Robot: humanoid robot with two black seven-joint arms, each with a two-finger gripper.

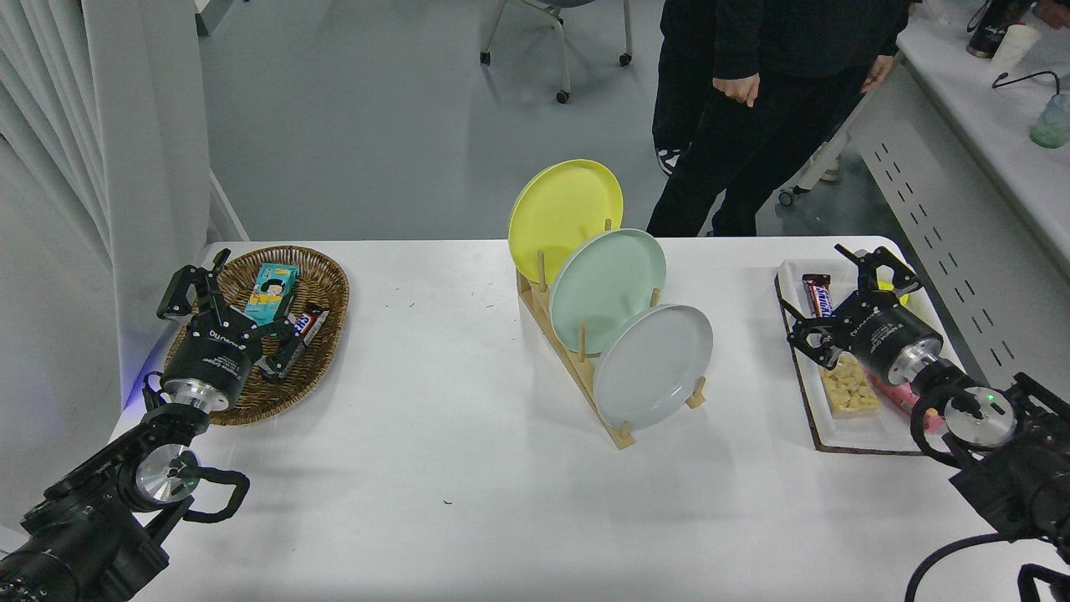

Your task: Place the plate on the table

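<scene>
Head view: you look down over the table with the rack as your landmark, near the table's middle.
Rack: wooden, holding three plates on edge, each leaning between pegs.
Plate: the grey plate sits in the rack's nearest slot, tilted, not yet on the table.
Mint plate: just behind the grey one, in the middle slot.
Yellow plate: in the rack's farthest slot.
Right gripper: well right of the rack, over the tray; you see its fingers spread apart, holding nothing.
Tray: right of the rack, holding a candy bar and pale snack pieces.
Left gripper: well left of the rack, parked over the basket, fingers spread apart and empty.
Basket: wicker, left of the rack, with a teal box and another candy bar.
Person: standing beyond the rack, past the table's far edge, in dark clothes.
</scene>
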